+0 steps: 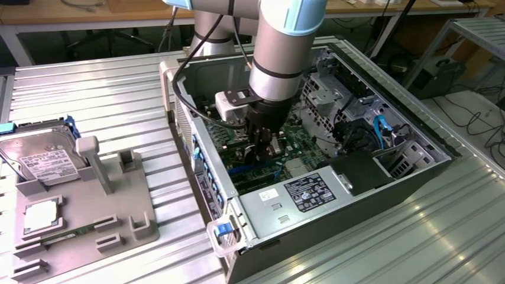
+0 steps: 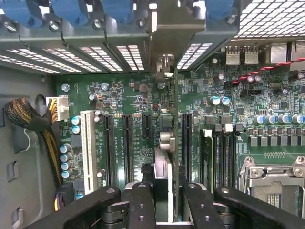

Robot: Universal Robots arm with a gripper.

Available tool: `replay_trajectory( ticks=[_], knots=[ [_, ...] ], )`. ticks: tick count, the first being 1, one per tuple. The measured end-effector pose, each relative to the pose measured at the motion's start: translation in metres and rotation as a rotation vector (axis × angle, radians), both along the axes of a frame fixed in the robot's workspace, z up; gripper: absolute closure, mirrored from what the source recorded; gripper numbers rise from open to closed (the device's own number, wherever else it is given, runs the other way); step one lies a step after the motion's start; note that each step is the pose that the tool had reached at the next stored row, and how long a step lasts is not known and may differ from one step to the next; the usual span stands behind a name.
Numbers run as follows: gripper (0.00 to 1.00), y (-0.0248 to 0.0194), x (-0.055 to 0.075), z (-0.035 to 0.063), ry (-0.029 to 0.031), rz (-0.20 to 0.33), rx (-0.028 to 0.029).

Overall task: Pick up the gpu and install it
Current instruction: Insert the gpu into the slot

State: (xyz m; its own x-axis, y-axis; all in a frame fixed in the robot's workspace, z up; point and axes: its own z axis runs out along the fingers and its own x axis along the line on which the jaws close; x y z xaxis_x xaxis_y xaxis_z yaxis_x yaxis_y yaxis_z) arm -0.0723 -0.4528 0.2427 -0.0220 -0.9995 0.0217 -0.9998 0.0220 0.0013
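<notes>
The gpu point(image 2: 174, 143) is held edge-on, clamped between the fingers of the gripper point(image 2: 164, 200), inside the open computer case point(image 1: 442, 160), just above the motherboard point(image 2: 128, 95) slots.

From the exterior view I cannot see the gpu point(image 1: 266, 148) clearly; the pincer point(image 1: 261, 155) covers most of it. The hard drive point(image 1: 39, 157) is cut off at the frame edge, and I cannot read its label.

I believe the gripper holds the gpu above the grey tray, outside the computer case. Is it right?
Not quite. The gripper holds the gpu, but inside the open computer case, above the motherboard, not above the grey tray. The exterior view shows this.
</notes>
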Motion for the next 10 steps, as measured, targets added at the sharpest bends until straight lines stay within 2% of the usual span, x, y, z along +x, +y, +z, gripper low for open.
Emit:
replay_trajectory(
  ticks=[10],
  knots=[
    [0.72,0.0008,-0.0026,-0.0056,0.0002,0.000,0.0015]
  ],
)
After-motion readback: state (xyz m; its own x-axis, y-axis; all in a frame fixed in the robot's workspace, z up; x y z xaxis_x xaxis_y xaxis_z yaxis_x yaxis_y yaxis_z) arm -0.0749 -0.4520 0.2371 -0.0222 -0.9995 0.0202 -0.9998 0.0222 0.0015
